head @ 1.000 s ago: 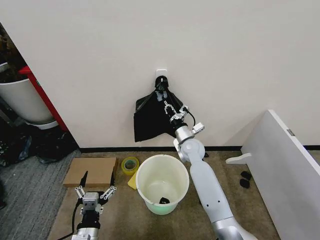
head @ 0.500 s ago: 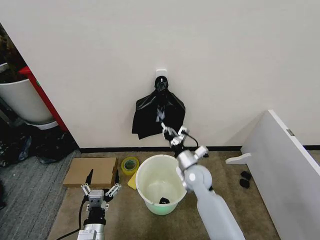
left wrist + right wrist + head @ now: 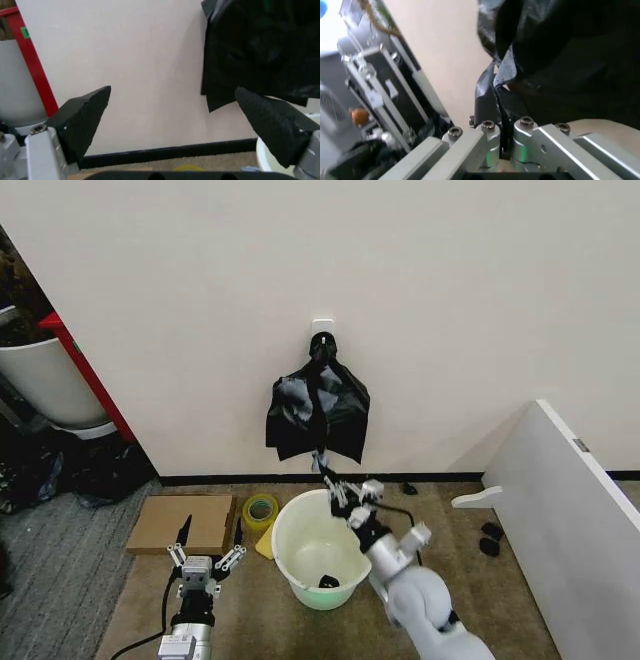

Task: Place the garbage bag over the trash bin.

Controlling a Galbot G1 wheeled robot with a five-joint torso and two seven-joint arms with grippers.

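Garbage bag (image 3: 322,452) strip at frame centre pinched by closed right pincer (image 3: 347,495) over trash bin (image 3: 325,550) rim, left pincer (image 3: 206,558) spread open lower left

glossy black garbage bag (image 3: 320,465) stretched thin with grey-white glints, the black bundle of bags (image 3: 318,412) against a plain cream wall (image 3: 450,300). cream-white trash bin (image 3: 300,530), a small black scrap on its floor. silver right gripper (image 3: 347,491), silver left gripper (image 3: 206,561) with black pads. yellow tape roll (image 3: 260,509), brown cardboard (image 3: 182,523), tan carpet (image 3: 250,610), red frame (image 3: 85,370).
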